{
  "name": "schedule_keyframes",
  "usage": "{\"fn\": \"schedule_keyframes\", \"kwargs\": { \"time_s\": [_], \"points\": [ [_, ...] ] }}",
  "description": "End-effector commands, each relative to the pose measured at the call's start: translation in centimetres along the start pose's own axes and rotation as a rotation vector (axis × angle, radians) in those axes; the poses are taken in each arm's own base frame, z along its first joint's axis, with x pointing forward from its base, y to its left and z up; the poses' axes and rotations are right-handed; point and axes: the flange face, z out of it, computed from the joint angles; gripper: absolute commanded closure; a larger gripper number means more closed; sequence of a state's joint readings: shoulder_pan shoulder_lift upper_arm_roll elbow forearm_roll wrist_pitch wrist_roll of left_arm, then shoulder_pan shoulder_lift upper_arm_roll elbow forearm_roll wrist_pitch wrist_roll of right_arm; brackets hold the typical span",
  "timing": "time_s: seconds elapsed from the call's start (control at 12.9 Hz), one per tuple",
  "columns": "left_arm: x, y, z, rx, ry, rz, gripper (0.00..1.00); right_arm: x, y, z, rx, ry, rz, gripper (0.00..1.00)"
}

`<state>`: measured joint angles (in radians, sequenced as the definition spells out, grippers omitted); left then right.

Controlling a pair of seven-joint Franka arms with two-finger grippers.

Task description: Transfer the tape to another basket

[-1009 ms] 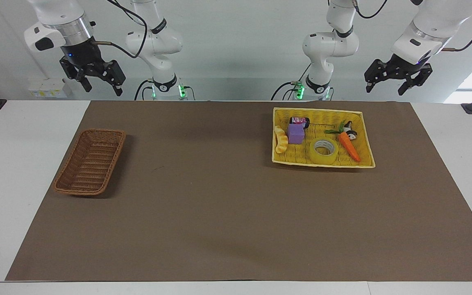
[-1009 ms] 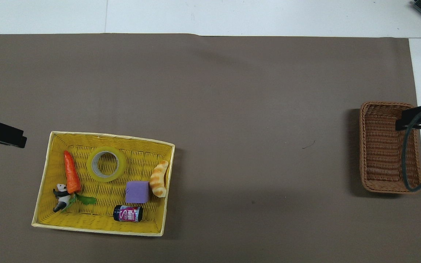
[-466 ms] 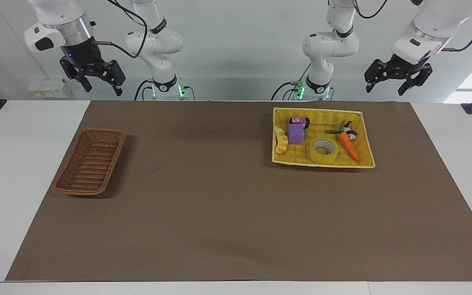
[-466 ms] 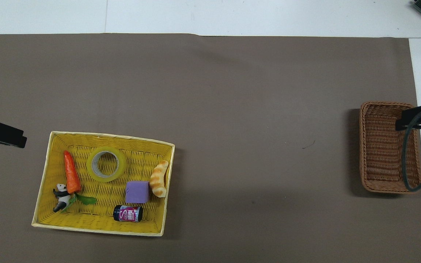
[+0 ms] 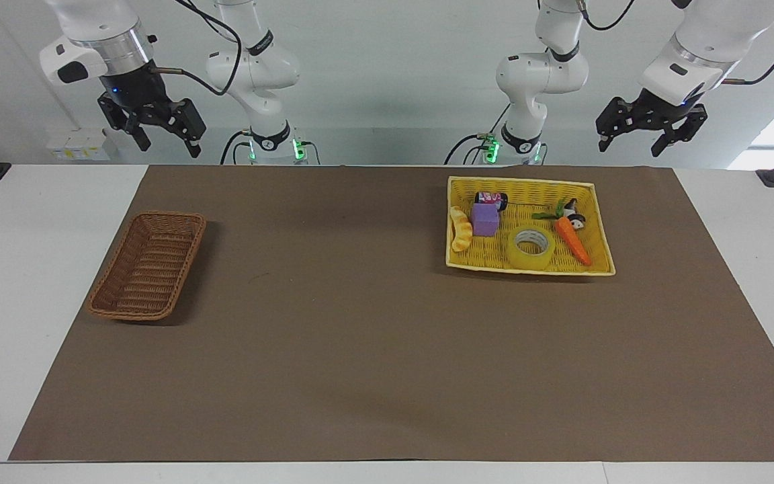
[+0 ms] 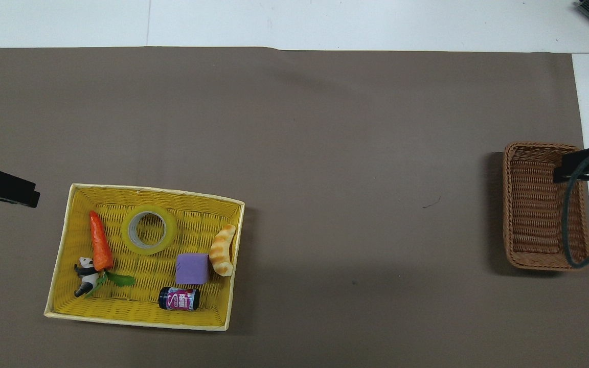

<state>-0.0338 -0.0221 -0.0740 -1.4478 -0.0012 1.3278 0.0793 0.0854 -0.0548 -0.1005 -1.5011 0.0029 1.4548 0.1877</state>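
The tape (image 5: pixel 531 247) is a yellow translucent roll lying flat in the yellow basket (image 5: pixel 528 181), toward the left arm's end of the table; it also shows in the overhead view (image 6: pixel 150 230). The brown wicker basket (image 5: pixel 148 265) stands empty toward the right arm's end and also shows in the overhead view (image 6: pixel 535 209). My left gripper (image 5: pixel 630 148) is open and empty, raised high above the table's edge beside the yellow basket (image 6: pixel 156 190). My right gripper (image 5: pixel 170 149) is open and empty, raised high near the brown basket's end.
The yellow basket also holds an orange carrot (image 6: pixel 100 243), a panda figure (image 6: pixel 85 276), a purple block (image 6: pixel 192 268), a dark can (image 6: pixel 178 299) and a bread-like toy (image 6: pixel 222 250). A brown mat (image 6: pixel 325 153) covers the table between the baskets.
The left gripper has shifted very slightly. Nothing else has moved.
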Motion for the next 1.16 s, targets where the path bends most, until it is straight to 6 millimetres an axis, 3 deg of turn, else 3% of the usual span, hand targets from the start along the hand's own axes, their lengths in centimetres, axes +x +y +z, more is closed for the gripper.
{"fn": "schedule_keyframes", "kwargs": {
  "time_s": [0.0,0.23,0.54,1.09],
  "points": [
    [-0.4,0.3,0.4,-0.006,-0.018,0.006,0.00,0.0,0.0,-0.2,0.018,-0.006,-0.006,0.00],
    [-0.9,0.4,0.6,-0.009,-0.009,0.008,0.00,0.0,0.0,-0.2,0.018,-0.006,-0.006,0.00],
    [-1.8,0.4,2.7,-0.027,0.016,0.009,0.00,0.0,0.0,-0.2,0.018,-0.006,-0.006,0.00],
    [-1.7,0.5,11.9,-0.026,-0.003,0.020,0.00,0.0,0.0,-0.2,0.018,-0.006,-0.006,0.00]
  ]
}}
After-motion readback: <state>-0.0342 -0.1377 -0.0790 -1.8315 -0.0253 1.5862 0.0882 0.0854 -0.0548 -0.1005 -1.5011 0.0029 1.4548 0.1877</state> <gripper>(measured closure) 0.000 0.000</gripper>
